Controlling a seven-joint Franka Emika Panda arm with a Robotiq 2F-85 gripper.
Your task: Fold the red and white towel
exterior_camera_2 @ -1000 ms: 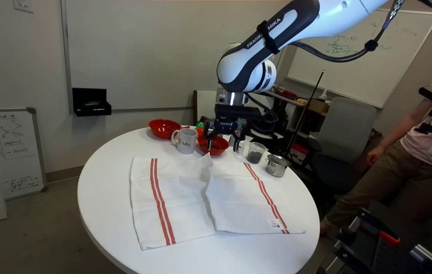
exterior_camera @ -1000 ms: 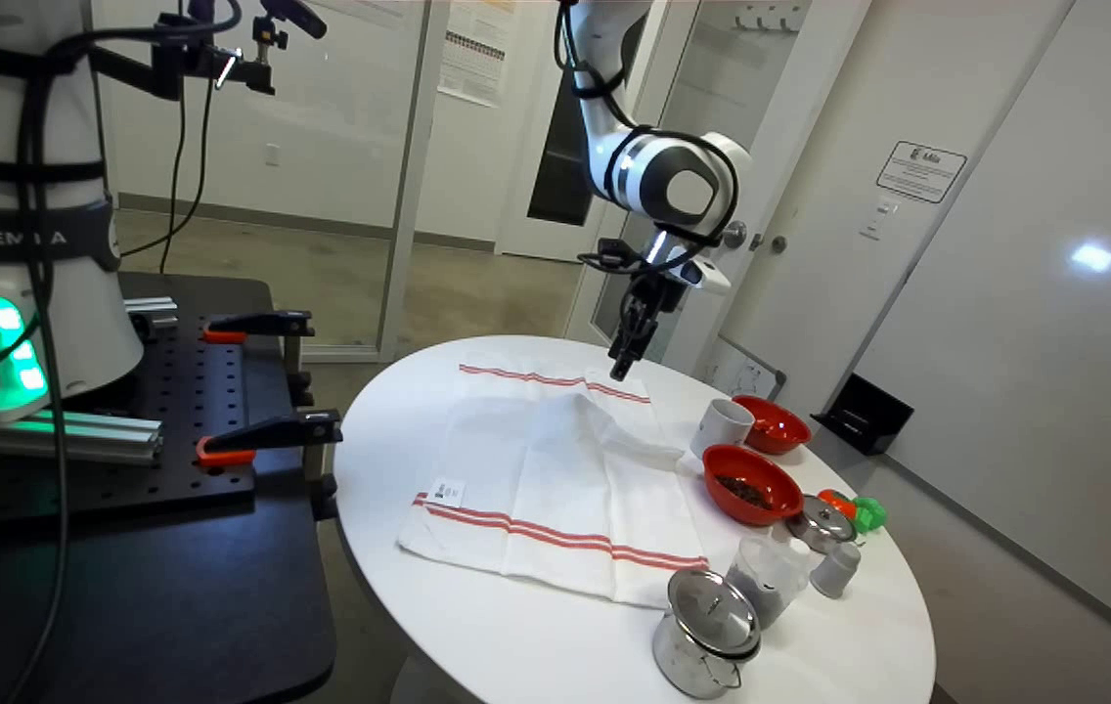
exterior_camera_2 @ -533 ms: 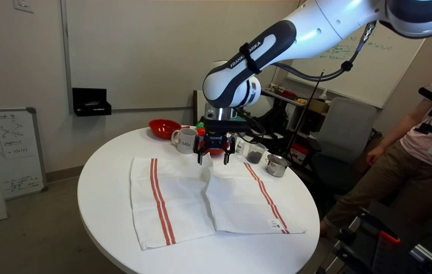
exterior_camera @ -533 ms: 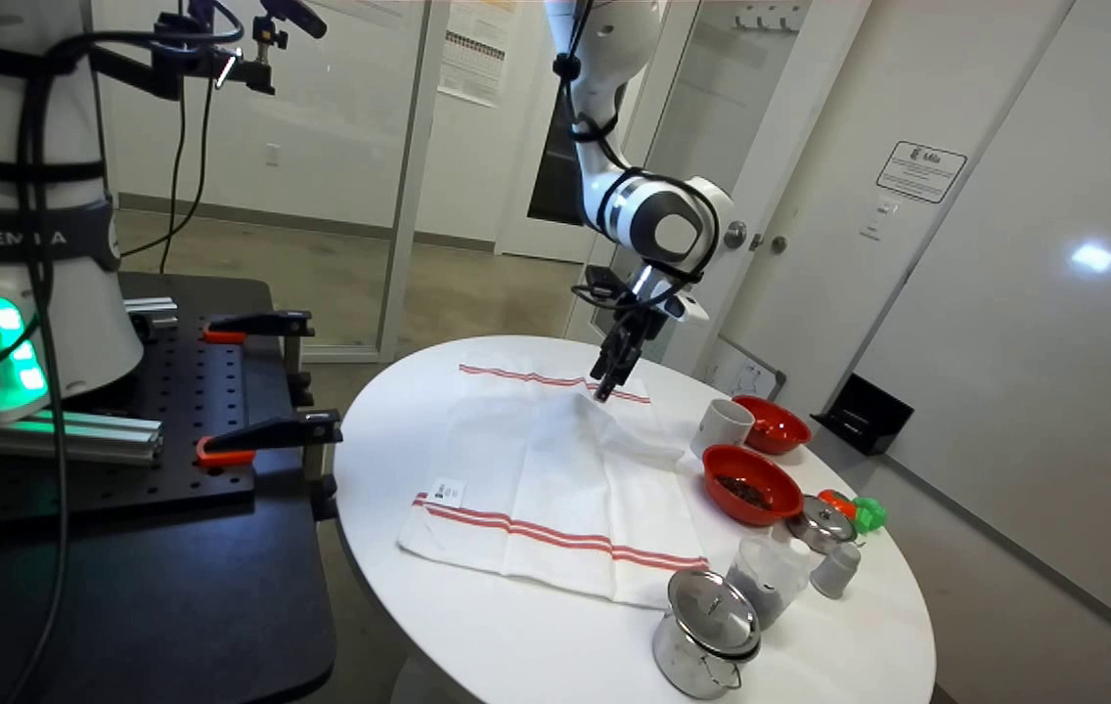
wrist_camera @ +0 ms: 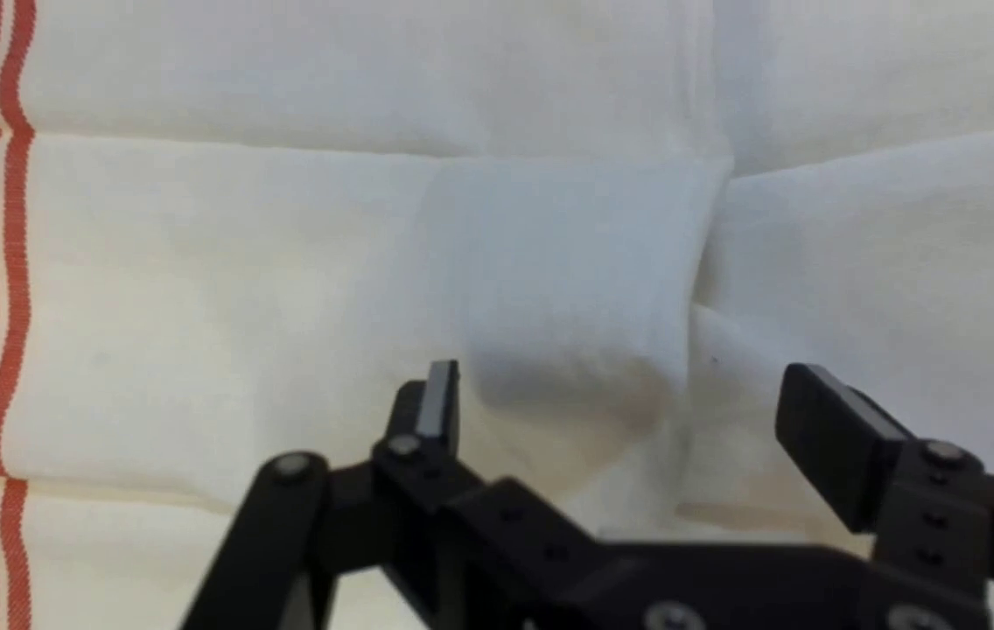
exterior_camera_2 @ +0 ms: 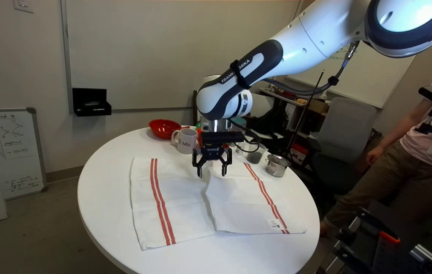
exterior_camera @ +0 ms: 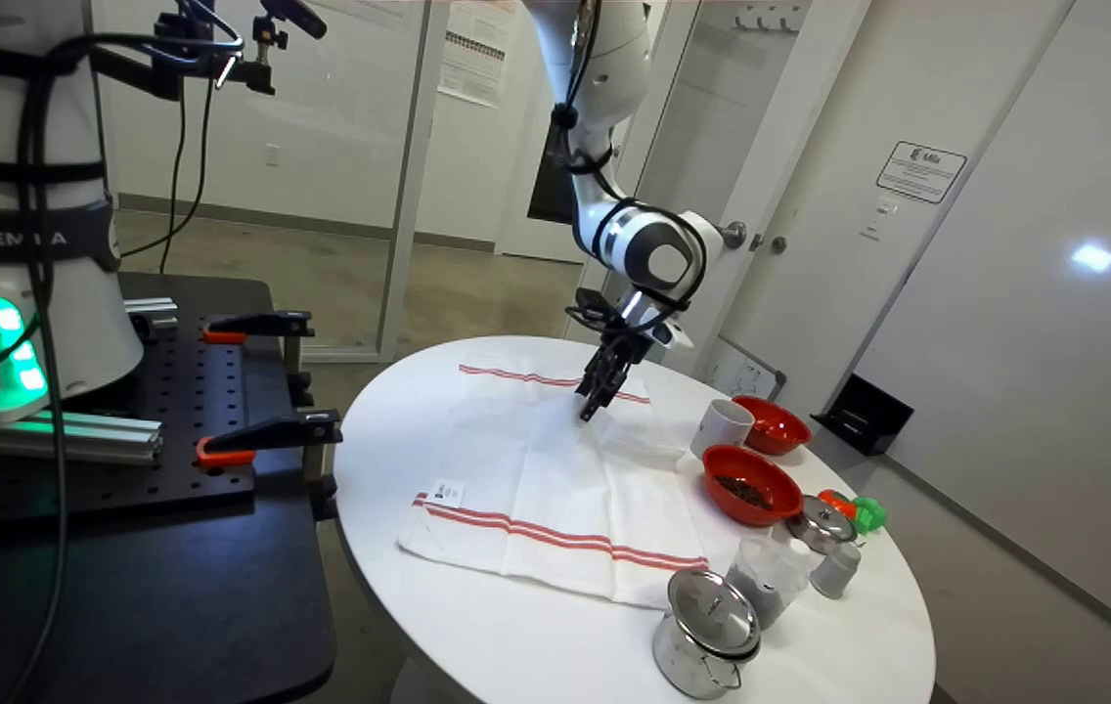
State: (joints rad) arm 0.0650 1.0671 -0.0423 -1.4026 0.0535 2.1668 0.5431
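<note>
"Seeing room around the towel (exterior_camera_2: 178, 205)?"

"It lies lower centre in an exterior view; bare table (exterior_camera_2: 104, 213) runs left and below, the towel's bottom right corner near the rim."

"And the gripper (exterior_camera_2: 212, 174)?"

"Wide over the towel's middle; touching or clear, I can't tell."

"Wrist view?"

"A fold between the fingers (wrist_camera: 440, 407). At right in an exterior view, a red bowl (exterior_camera: 773, 474) shows dark contents (exterior_camera: 741, 491); in an exterior view with a person (exterior_camera_2: 406, 171) far right, the gripper hides most of it."
</note>
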